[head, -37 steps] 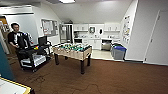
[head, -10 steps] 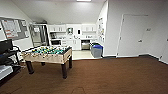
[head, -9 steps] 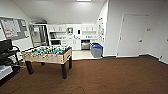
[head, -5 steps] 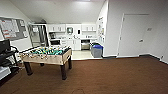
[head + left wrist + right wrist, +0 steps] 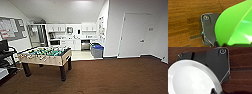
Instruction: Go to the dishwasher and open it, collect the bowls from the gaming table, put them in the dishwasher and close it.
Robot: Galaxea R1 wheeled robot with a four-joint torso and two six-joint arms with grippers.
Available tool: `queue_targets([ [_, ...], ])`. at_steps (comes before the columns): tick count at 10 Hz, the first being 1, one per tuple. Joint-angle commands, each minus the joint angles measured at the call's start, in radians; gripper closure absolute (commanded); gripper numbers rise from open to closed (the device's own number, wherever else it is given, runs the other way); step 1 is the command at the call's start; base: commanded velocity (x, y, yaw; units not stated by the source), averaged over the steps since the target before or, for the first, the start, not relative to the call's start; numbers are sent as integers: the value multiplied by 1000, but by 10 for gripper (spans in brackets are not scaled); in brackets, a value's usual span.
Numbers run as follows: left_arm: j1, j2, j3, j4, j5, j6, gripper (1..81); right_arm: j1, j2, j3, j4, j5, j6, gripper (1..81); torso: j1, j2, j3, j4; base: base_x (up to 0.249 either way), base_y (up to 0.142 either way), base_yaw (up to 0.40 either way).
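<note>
- Green bowl (image 5: pixel 233 27): I count one, large in my left wrist view, above the wood-grain floor (image 5: pixel 184 18). It is tilted, with the rim running on a slant and the glossy inside facing the camera. A dark part of the rig meets its rim at the picture's edge; I cannot tell whether the left fingers are wide, narrow or clamped on it.
- White bowl (image 5: pixel 191 78): I count one, in my right wrist view, round and shallow, its open side toward the camera, above the same dark wood floor. A dark piece touches its rim at the picture's edge; I cannot tell the right fingers' state either.
- Dishwasher (image 5: pixel 85 45): one steel-fronted unit in the far kitchenette, set under the counter among white cabinets (image 5: pixel 72 44), its front facing me. I cannot tell whether the door is open or shut.
- Foosball table (image 5: pixel 45 57): one, wooden, green field, at left on the brown floor, its long axis running left to right with the near end angled toward me.
- Bin (image 5: pixel 97 51): grey with a blue top, just right of the dishwasher; there may be another behind it.
- Door (image 5: pixel 132 35): one, white, shut, in the right wall.
- Notice board (image 5: pixel 11 28): one, on the left wall.
</note>
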Motion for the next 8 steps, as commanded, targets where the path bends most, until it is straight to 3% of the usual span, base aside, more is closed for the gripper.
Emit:
queue_targets([
  [1, -47, -22, -12, 7, 26, 3, 811, 47, -7, 2, -10, -46, -2, 811, 0, 0, 0, 0, 148, 0, 0],
  [8, -47, -21, -12, 7, 26, 4, 811, 44, -7, -1, -12, -46, -3, 811, 0, 0, 0, 0, 162, 0, 0],
])
